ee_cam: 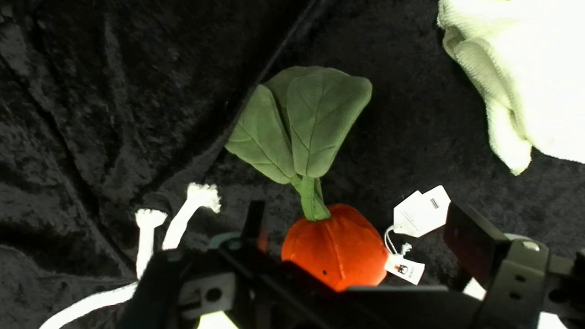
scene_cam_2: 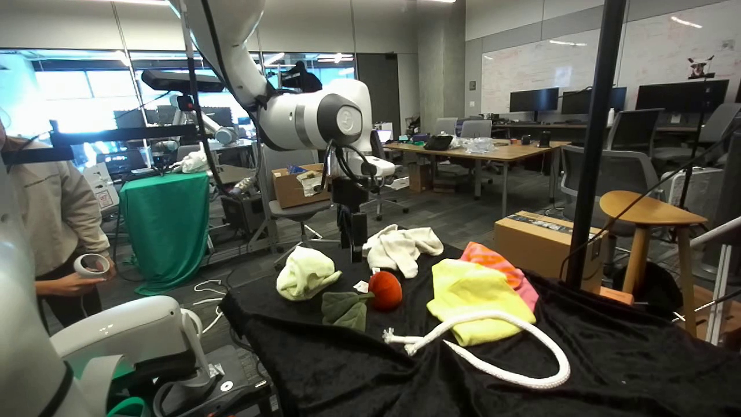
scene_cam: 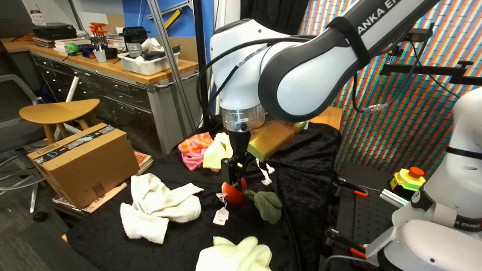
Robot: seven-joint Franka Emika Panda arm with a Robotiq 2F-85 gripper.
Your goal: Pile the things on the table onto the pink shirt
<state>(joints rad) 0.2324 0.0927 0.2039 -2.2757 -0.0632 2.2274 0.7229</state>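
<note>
A tabletop [scene_cam_2: 347, 376] draped in rumpled black cloth [scene_cam: 180, 248] carries the loose things. The robot arm [scene_cam: 312, 86] reaches over it. Beside the tabletop stands a taped cardboard box [scene_cam: 86, 162].

A white cloth [scene_cam: 162, 205] lies crumpled on the box's side of the tabletop. A yellow cloth [scene_cam_2: 474, 289] is spread partly over the pink shirt [scene_cam: 192, 148], whose orange-patterned part shows beyond the yellow; the shirt lies at the far side of the tabletop in an exterior view. A pale yellow cloth [scene_cam_2: 307, 275] sits bunched up, well apart from the shirt.

A white rope [scene_cam_2: 538, 383] bends in an open loop, crossing the yellow cloth in an exterior view, its frayed ends on the black cloth. The plush vegetable [ee_cam: 314, 201], a red round body with green stem and leaves, lies on the black cloth, apart from the shirt and the other cloths.

Above it hangs the end effector [ee_cam: 356, 219], its fingers [ee_cam: 477, 237] spread wide; in an exterior view a gap shows between fingertips and plush. Smallest are the white tags [ee_cam: 422, 212], attached to the plush and resting beside its red body.
</note>
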